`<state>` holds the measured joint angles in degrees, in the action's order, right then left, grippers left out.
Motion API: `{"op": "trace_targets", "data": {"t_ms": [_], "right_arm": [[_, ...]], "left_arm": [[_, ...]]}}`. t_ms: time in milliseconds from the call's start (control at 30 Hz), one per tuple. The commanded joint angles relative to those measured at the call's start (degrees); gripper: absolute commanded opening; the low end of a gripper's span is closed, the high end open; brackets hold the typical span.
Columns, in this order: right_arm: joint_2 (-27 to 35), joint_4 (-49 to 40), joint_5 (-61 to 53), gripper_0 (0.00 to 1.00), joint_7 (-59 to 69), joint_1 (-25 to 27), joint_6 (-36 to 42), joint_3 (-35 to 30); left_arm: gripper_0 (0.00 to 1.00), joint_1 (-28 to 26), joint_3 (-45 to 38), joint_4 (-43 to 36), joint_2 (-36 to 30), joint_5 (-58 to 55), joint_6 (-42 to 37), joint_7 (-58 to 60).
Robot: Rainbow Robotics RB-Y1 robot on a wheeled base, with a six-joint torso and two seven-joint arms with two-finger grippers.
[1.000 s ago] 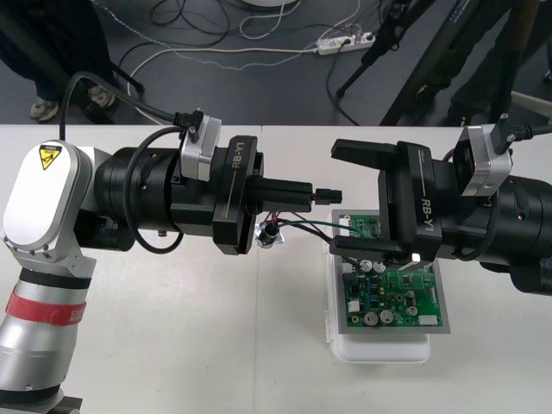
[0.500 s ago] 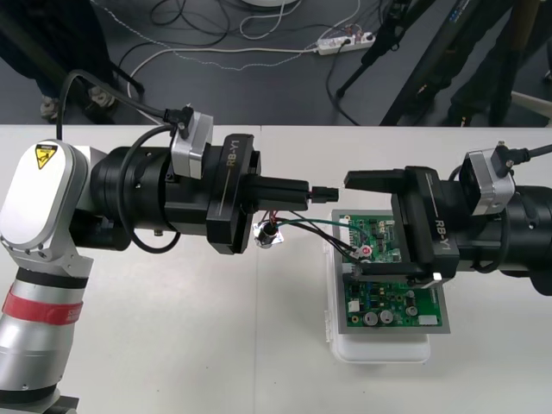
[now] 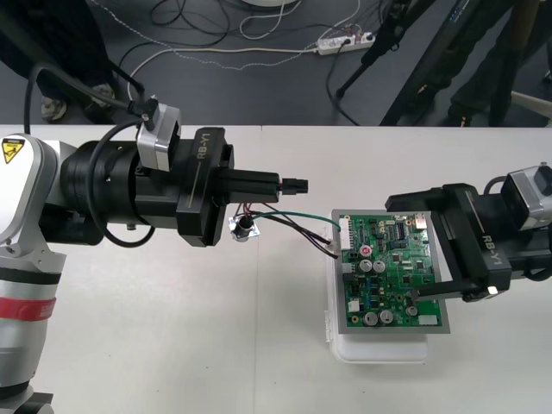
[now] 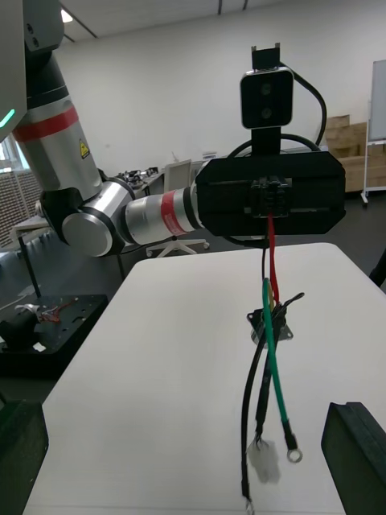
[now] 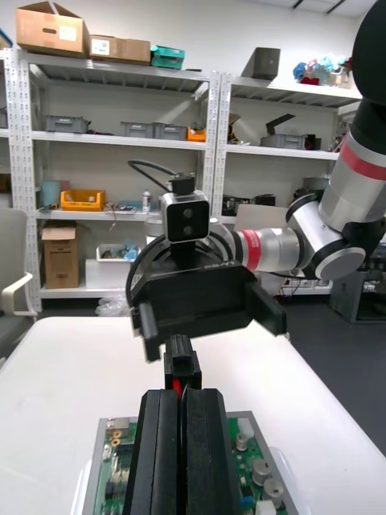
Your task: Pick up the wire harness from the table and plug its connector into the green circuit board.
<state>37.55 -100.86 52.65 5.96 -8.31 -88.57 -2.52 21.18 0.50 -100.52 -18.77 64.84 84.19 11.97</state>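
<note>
Holding: my left claw pinches the plug, wires dangling beneath.
Changed: both claws have drawn apart; my right claw, open, sits over the board.
Meaning: plug not yet seated.

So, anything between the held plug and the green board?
Nothing visible does: only the harness's own wires cross the gap from the plug in the left gripper to the green circuit board. The open right gripper hangs over the board's right part.
</note>
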Motion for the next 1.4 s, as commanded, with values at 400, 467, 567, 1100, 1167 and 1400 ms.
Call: {"op": "trace_targets", "data": {"t_ms": [400,467,567,1100,1167,1400], "right_arm": [[8.41,3.48,3.07,1.0,-2.18,-0.65,-1.43,-4.42],[9.12,3.3,4.83,1.0,-2.09,-0.65,-1.43,-4.86],[10.08,2.33,8.43,1.0,-1.65,-0.65,-1.43,-5.57],[15.01,-2.41,23.46,1.0,5.47,-0.13,-1.43,-6.01],[15.36,-3.73,24.95,1.0,7.14,-0.04,-1.43,-6.01],[16.41,-7.25,31.37,1.0,13.73,0.31,-1.43,-6.01]], "left_arm": [[0.0,-5.71,-2.17,-0.73,-7.69,-3.4,1.76,-3.54],[0.0,-5.97,-2.17,-0.47,-7.95,-3.4,1.76,-3.71],[0.0,-6.06,-2.08,0.5,-8.57,-3.4,1.76,-4.24],[0.0,-6.06,1.96,7.88,-10.24,-4.99,1.76,-9.25],[0.0,-5.97,2.49,9.11,-10.59,-4.99,1.76,-10.3],[0.0,-5.18,5.48,13.5,-12.0,-5.6,2.03,-11.8]]}}
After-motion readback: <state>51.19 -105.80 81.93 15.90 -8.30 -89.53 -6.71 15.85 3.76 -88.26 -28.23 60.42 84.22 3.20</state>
